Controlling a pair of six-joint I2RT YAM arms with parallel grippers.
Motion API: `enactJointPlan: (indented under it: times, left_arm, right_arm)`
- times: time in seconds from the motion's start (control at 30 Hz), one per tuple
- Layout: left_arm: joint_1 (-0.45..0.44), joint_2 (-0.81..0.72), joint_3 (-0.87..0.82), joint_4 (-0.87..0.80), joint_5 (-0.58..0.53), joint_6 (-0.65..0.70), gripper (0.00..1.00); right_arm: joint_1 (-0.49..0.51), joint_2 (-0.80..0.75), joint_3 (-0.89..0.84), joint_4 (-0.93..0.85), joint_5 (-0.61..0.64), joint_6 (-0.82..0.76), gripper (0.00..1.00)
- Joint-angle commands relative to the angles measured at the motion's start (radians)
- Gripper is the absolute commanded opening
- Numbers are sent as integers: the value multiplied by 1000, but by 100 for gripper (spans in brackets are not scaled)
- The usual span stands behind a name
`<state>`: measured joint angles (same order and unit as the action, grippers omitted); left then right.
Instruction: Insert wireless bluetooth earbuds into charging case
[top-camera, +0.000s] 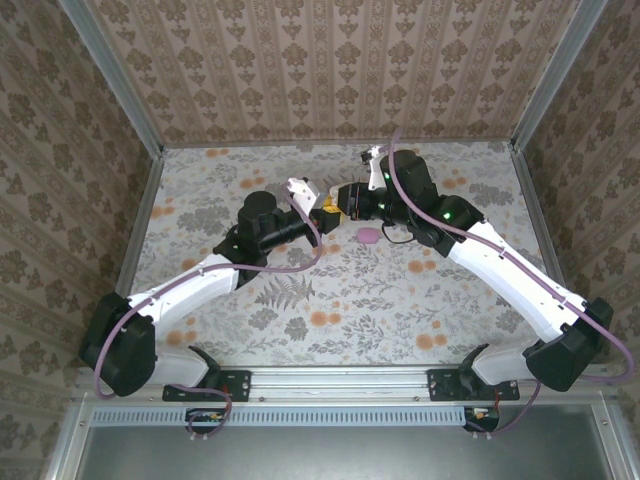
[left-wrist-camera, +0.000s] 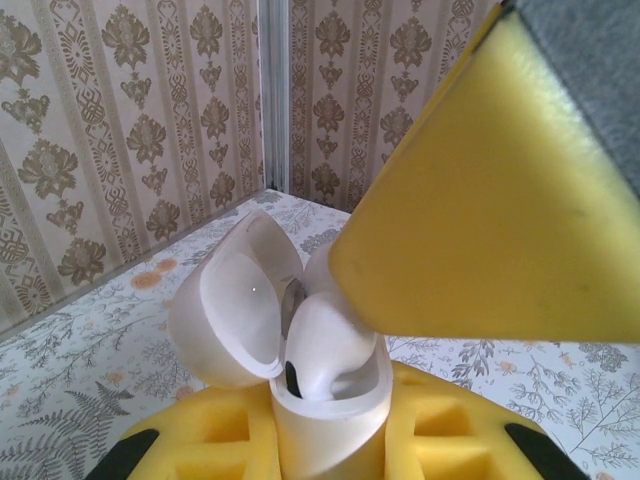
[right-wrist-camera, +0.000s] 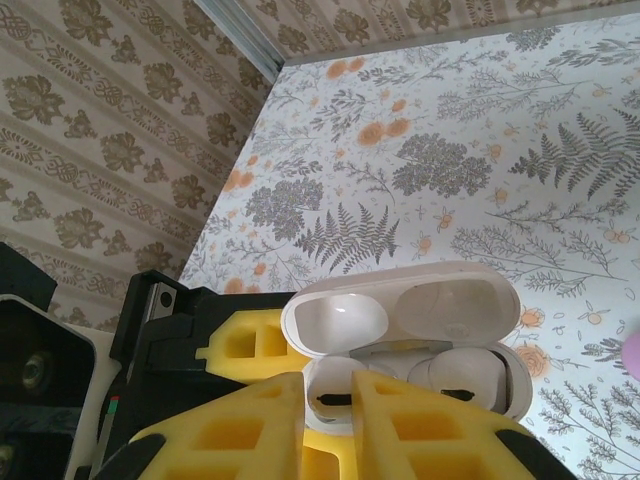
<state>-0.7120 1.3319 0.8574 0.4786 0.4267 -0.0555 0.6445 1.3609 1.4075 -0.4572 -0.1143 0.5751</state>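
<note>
The white charging case (left-wrist-camera: 330, 425) stands upright with its lid (left-wrist-camera: 235, 310) flipped open, and my left gripper (left-wrist-camera: 330, 445) is shut on its body between yellow foam pads. My right gripper (right-wrist-camera: 335, 400) is opening at one of the wireless bluetooth earbuds (right-wrist-camera: 338, 385), whose lower part sits in the left well of the case (right-wrist-camera: 400, 310). A second earbud (right-wrist-camera: 465, 380) lies in the right well. In the left wrist view the first earbud (left-wrist-camera: 325, 350) pokes out of the case under the right gripper's yellow finger (left-wrist-camera: 490, 200). From above, both grippers (top-camera: 335, 208) meet mid-table.
A small pink object (top-camera: 368, 236) lies on the floral table (top-camera: 330, 300) just in front of the grippers, also at the right wrist view's right edge (right-wrist-camera: 633, 355). Patterned walls (top-camera: 330, 60) enclose the back and sides.
</note>
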Motion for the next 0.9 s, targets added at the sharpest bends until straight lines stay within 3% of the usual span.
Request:
enactJointPlan:
  times: [0.0, 0.47, 0.6, 0.87]
  left_arm:
    - [-1, -31, 7, 9, 18, 19, 11]
    - [-2, -33, 7, 9, 18, 17, 11]
    - [-1, -35, 7, 11, 22, 14, 11]
    - [-3, -43, 0, 20, 46, 14, 11]
  right_arm:
    - [0, -3, 31, -23, -4, -13, 25]
    - [-1, -82, -11, 0, 34, -4, 29]
    - [-3, -136, -34, 3, 104, -19, 39]
    - [-67, -262, -111, -20, 248, -26, 72]
